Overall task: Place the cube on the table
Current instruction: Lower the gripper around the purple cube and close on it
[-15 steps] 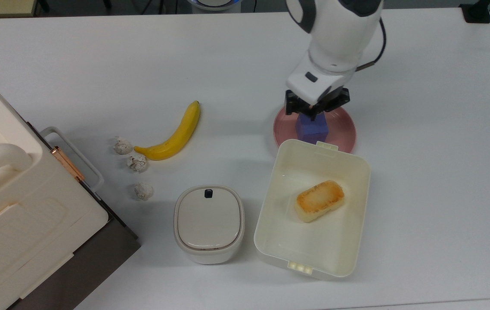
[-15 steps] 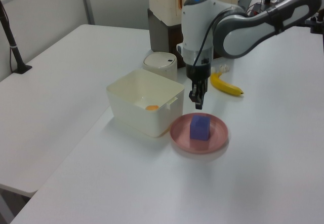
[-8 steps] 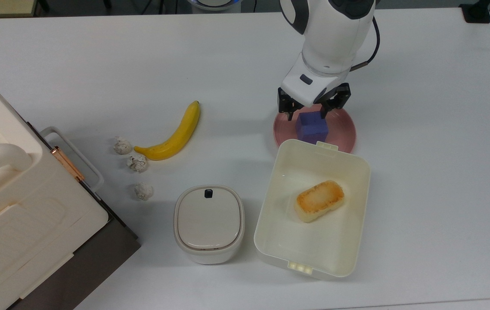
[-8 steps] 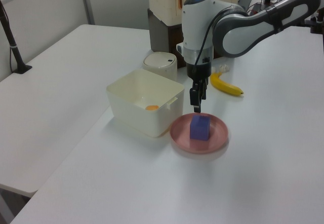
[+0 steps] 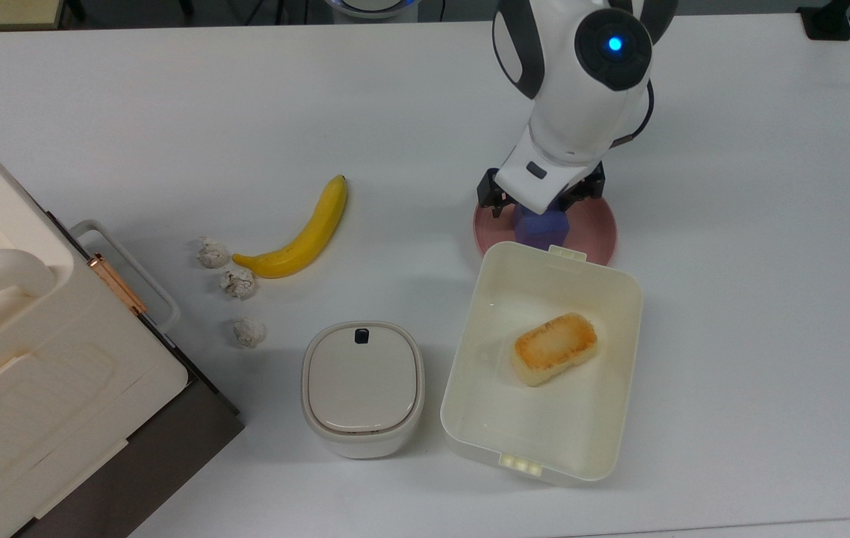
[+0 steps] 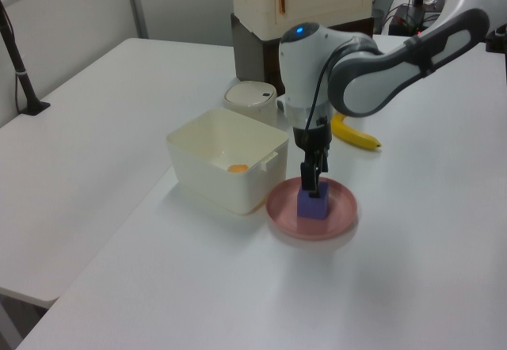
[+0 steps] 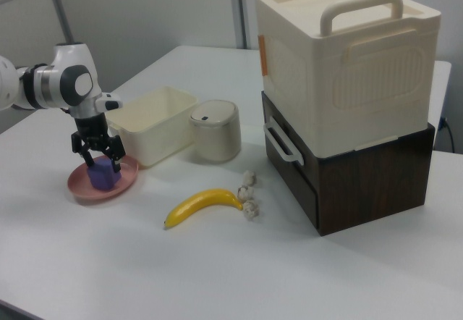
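The gripper (image 7: 100, 157) had descended, fingers spread astride the cube (image 7: 103, 176); rigid, probably light, best pinched on opposite flat faces.

Bright, even indoor light, soft shadows

The white tabletop (image 5: 171, 112) was evenly lit from above, with faint diffuse shadows pooled close under the banana (image 5: 298, 232) and the open cream box (image 5: 462, 373). A blue indicator lamp glowed on the arm (image 5: 614, 43). The top view looked crisp; the left and right views were softer and slightly grainy.
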Robot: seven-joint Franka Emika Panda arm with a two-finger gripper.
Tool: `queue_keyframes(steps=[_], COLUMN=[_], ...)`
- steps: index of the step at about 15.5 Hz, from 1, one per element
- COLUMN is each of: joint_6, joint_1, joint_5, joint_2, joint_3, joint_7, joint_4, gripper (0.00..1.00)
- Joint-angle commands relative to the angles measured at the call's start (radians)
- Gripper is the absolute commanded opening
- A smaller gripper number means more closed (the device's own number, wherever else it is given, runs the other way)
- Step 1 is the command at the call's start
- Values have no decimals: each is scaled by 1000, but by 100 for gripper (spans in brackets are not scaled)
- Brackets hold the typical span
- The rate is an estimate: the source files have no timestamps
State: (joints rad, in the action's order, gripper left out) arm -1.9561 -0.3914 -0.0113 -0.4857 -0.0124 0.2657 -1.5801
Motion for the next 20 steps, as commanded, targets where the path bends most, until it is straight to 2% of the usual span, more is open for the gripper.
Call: queue_keyframes(steps=[1,12,13,14,15,16,17,18,20], joint_6=[-52,-69,-69,-69,-69,-69,-69,-69,-69], joint_1=[-15,-40,-46,-49,-49,-47,-47,-49,-55], joint_5=[-12,8,8,5,1,-1,-4,-6,-6], joint_2=[-17,-27,-28,-28,-28,-30,-31,-31,-31], joint_3=[-6,-3,-3,-3,-3,-3,-3,-3,-5], joint_7=[-5,29,29,27,24,21,21,20,20], joint_4=[-12,-6,-8,-9,-11,-14,-14,-17,-35], gripper=[100,100,94,77,50,28,13,2,0])
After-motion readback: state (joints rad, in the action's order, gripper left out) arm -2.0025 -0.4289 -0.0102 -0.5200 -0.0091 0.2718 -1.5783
